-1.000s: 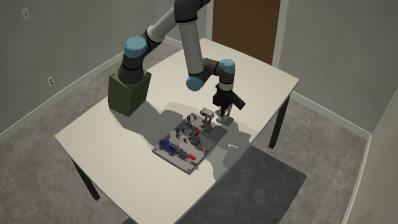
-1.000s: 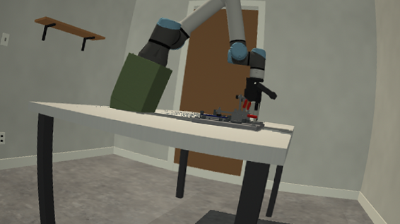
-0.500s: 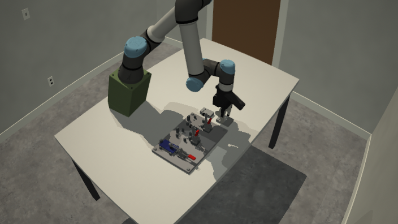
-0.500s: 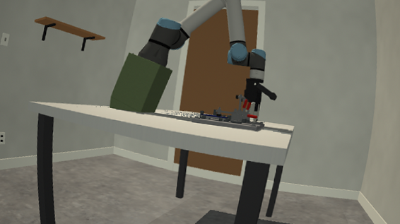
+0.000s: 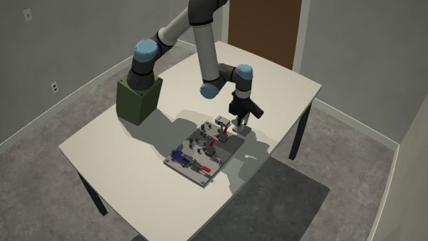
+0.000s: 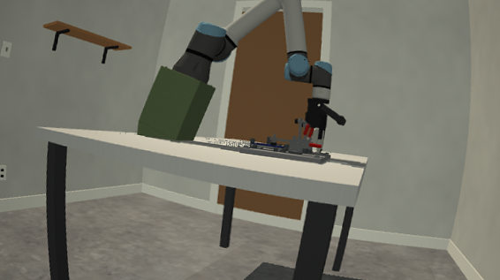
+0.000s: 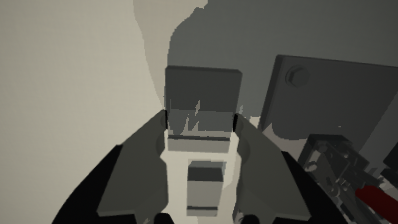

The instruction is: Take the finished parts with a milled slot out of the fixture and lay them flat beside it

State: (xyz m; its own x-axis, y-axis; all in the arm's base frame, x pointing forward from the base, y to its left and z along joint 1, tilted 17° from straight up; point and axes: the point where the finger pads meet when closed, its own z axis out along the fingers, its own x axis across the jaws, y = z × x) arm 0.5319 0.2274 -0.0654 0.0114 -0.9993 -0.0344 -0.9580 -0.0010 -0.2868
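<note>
My gripper [image 5: 242, 126] [image 6: 316, 148] [image 7: 200, 113] is shut on a grey finished part [image 5: 243, 131] [image 7: 201, 90], held flat at table height beside the fixture's far end; whether it touches the table is unclear. A dark line crosses the part near one edge. The other grey finished part [image 5: 224, 120] [image 7: 205, 191] lies just past the fixture's far end, also outside it. The fixture [image 5: 194, 177] [image 6: 282, 155] [image 7: 340, 95] holds the blue blank [image 5: 177, 156] under its near clamp. The other two stations hold no part, and their clamps stand raised.
The raised clamps with red handles [image 5: 225, 130] [image 5: 211, 143] stand close to my gripper's fixture side. One red handle also shows in the wrist view [image 7: 377, 201]. The table's [image 5: 121, 170] long right edge runs close by. The green pedestal [image 5: 138, 101] [image 6: 175, 104] bears the arm.
</note>
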